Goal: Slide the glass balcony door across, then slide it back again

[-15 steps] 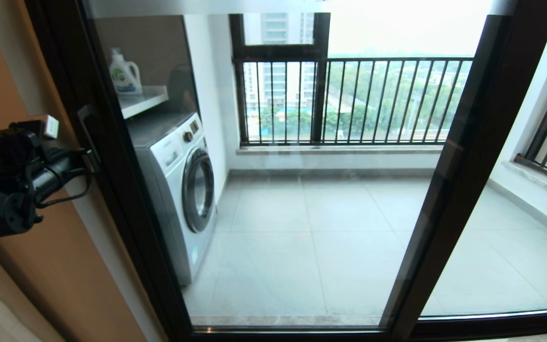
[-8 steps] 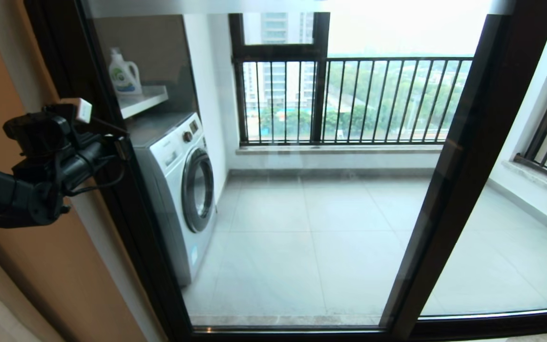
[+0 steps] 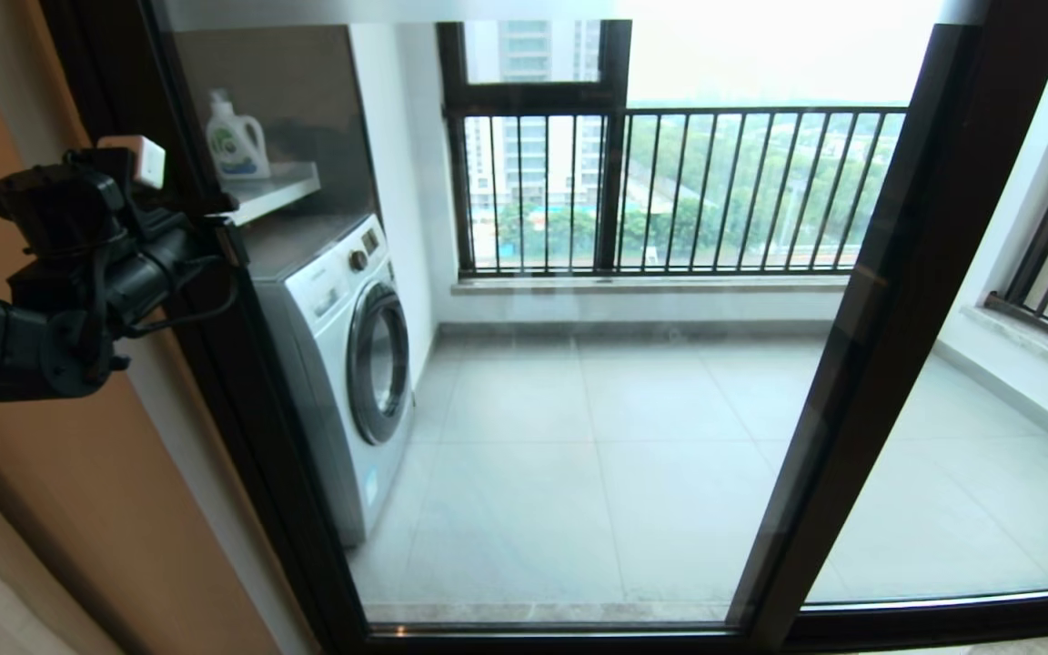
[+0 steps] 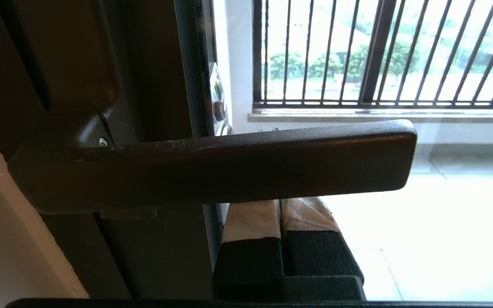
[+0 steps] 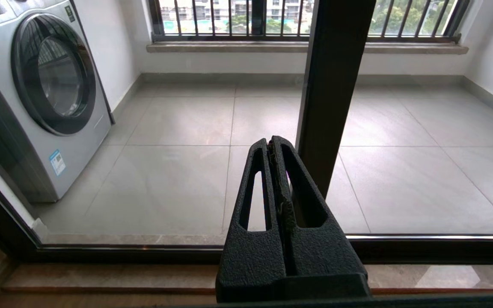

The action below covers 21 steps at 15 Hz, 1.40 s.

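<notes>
One arm is working: the left arm is reaching out from the left side toward the door's left edge. The left gripper [image 3: 215, 227] is touching the handle [image 4: 212, 164] on the glass balcony door [image 3: 579, 364]. In the left wrist view its jaws are pressed together with nothing between them, and the taped fingertips [image 4: 250, 220] are sitting just against the handle bar, which is sticking out sideways. The door is filling the middle of the head view, with its left frame by the orange wall [image 3: 78, 509] and its right frame crossing a second glass panel [image 3: 970, 437].

Since a second ago, the left gripper is sitting higher and has come further in toward the door frame, and half a second ago it was a little lower. The door is staying in the same place.

The right gripper [image 5: 277, 147] is hanging low in front of the glass, near the floor track, with its jaws closed on nothing.

Behind the glass, a washing machine [image 3: 342, 364] is standing on the left, with a bottle [image 3: 237, 136] on a shelf [image 3: 274, 191] above it.
</notes>
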Tool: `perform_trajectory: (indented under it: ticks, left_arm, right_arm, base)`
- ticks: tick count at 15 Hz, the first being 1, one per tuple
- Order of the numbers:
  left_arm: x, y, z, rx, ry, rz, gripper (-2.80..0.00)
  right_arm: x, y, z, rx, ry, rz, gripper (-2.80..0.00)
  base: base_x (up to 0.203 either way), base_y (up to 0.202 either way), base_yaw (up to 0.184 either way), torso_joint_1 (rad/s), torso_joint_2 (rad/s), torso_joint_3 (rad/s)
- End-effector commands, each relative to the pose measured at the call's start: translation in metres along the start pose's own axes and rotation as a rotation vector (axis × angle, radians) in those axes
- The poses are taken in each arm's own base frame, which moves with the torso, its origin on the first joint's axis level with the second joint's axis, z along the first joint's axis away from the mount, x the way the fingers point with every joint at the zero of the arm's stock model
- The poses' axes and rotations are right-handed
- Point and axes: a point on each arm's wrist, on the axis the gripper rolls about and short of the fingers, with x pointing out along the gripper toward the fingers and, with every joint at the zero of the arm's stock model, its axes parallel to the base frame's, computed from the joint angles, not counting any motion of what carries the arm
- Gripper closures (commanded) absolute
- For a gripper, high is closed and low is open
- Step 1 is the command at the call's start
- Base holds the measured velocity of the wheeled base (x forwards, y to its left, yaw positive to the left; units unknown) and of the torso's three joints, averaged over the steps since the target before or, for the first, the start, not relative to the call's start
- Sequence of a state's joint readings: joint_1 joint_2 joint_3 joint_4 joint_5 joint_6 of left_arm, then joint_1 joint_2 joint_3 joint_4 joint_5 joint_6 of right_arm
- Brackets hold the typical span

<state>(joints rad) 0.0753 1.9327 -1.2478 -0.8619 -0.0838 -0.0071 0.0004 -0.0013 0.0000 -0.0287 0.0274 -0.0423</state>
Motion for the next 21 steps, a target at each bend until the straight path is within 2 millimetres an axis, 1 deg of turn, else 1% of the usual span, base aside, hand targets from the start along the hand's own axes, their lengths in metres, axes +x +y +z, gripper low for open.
perform_trajectory:
  ticks: [1, 3, 7, 9, 10, 11, 14, 16, 17, 19, 21]
  left_arm:
    - [-0.017, -0.002, 0.009, -0.001, -0.008, -0.008, 0.00]
    - [-0.034, -0.003, 0.000, -0.013, 0.045, -0.014, 0.00]
    - [-0.070, -0.006, -0.035, -0.036, 0.146, -0.023, 0.00]
    - [-0.089, -0.006, -0.052, -0.039, 0.144, -0.025, 0.00]
    - [-0.101, -0.002, -0.058, -0.041, 0.141, -0.023, 0.00]
    - [-0.114, 0.002, -0.059, -0.044, 0.138, -0.024, 0.00]
    - [-0.161, 0.009, -0.036, -0.072, 0.080, -0.058, 0.00]
    - [-0.190, 0.007, -0.021, -0.075, 0.035, -0.081, 0.00]
    - [-0.205, 0.004, -0.011, -0.069, 0.003, -0.099, 0.00]
    - [-0.236, -0.004, 0.016, -0.085, -0.054, -0.129, 0.00]
    - [-0.270, -0.013, 0.053, -0.191, -0.072, -0.179, 0.00]
  right_arm:
    - [0.001, 0.000, -0.003, 0.000, 0.012, 0.002, 0.00]
    - [0.001, 0.000, -0.003, 0.000, 0.011, 0.003, 0.00]
    - [0.001, 0.000, -0.003, 0.000, 0.012, 0.002, 0.00]
    - [0.001, 0.000, -0.003, 0.000, 0.011, 0.003, 0.00]
    - [0.001, 0.000, -0.003, 0.000, 0.012, 0.002, 0.00]
    - [0.001, 0.000, -0.003, 0.000, 0.011, 0.003, 0.00]
    - [0.001, 0.000, -0.003, 0.000, 0.011, 0.003, 0.00]
    - [0.001, 0.000, -0.003, 0.000, 0.011, 0.003, 0.00]
    - [0.001, 0.000, -0.003, 0.000, 0.011, 0.003, 0.00]
    - [0.001, 0.000, -0.003, 0.000, 0.012, 0.002, 0.00]
    - [0.001, 0.000, -0.003, 0.000, 0.012, 0.002, 0.00]
  base:
    - [0.000, 0.000, 0.000, 0.000, 0.00, 0.000]
    - [0.000, 0.000, 0.000, 0.000, 0.00, 0.000]
    - [0.000, 0.000, 0.000, 0.000, 0.00, 0.000]
    - [0.000, 0.000, 0.000, 0.000, 0.00, 0.000]
    - [0.000, 0.000, 0.000, 0.000, 0.00, 0.000]
    - [0.000, 0.000, 0.000, 0.000, 0.00, 0.000]
    - [0.000, 0.000, 0.000, 0.000, 0.00, 0.000]
    - [0.000, 0.000, 0.000, 0.000, 0.00, 0.000]
    - [0.000, 0.000, 0.000, 0.000, 0.00, 0.000]
    - [0.000, 0.000, 0.000, 0.000, 0.00, 0.000]
    - [0.000, 0.000, 0.000, 0.000, 0.00, 0.000]
